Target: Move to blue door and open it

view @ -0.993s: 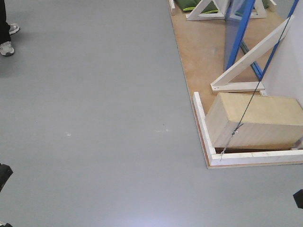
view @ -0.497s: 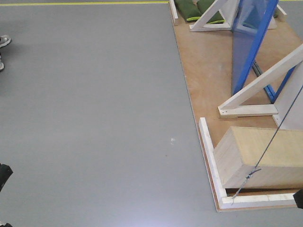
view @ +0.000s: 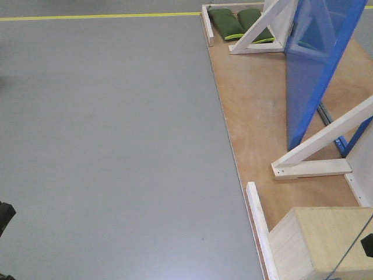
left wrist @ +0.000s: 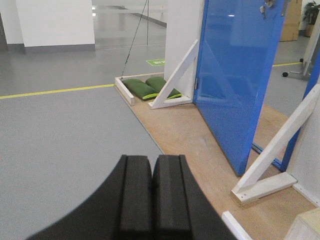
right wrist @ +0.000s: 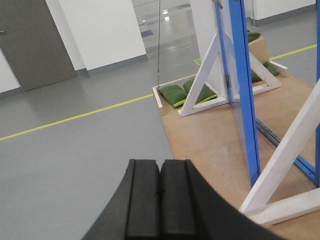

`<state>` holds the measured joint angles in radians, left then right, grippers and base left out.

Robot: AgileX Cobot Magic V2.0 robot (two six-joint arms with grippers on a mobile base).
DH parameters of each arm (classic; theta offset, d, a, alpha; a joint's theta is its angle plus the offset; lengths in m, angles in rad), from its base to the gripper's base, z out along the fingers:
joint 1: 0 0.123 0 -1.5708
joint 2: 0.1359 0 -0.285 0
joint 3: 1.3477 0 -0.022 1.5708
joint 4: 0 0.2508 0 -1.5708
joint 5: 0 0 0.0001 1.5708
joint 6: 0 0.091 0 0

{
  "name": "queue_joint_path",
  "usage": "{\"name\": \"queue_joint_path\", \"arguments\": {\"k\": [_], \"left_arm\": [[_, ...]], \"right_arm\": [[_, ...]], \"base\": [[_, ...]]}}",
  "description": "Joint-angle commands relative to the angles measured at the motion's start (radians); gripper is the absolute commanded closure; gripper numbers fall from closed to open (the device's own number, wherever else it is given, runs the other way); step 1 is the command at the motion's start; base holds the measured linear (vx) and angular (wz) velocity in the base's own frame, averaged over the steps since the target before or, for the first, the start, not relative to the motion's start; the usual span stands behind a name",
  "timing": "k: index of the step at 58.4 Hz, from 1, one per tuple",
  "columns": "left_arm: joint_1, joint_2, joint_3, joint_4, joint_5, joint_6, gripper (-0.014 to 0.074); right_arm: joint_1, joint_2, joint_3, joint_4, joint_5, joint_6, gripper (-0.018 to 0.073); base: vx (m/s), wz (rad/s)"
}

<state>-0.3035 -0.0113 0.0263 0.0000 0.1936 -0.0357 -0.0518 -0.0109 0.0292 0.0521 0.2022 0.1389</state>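
Grey floor (view: 116, 146), plywood platform (view: 250, 105), blue door (view: 315, 64)

Our left gripper (left wrist: 152, 170) and right gripper (right wrist: 160, 172) are matte black. Ahead and to the right of the left one we see the glossy blue door (left wrist: 235, 75), white braces (left wrist: 277, 140), a tan plywood platform (left wrist: 185, 135) and dark green sandbags (left wrist: 145, 87). To its left is plain grey floor (left wrist: 60, 140) with a yellow line (left wrist: 55, 91).

free: grey floor (view: 116, 146) left | blocked: white brace (view: 312, 169), wooden box (view: 320, 239), blue door (view: 315, 70) right
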Motion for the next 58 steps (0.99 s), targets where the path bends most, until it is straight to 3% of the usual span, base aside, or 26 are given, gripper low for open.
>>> {"name": "queue_joint_path", "arguments": {"k": [1,58], "left_arm": [[-0.003,-0.013,-0.025,-0.006,-0.08,-0.006,0.0524],[-0.003,-0.013,-0.025,-0.006,-0.08,-0.006,0.0524]], "right_arm": [[0.0,-0.013,0.003,-0.003,-0.081,-0.002,0.0561],[0.0,-0.013,0.003,-0.003,-0.081,-0.002,0.0561]], "base": [[0.48,-0.04],[0.42,0.07]]}}
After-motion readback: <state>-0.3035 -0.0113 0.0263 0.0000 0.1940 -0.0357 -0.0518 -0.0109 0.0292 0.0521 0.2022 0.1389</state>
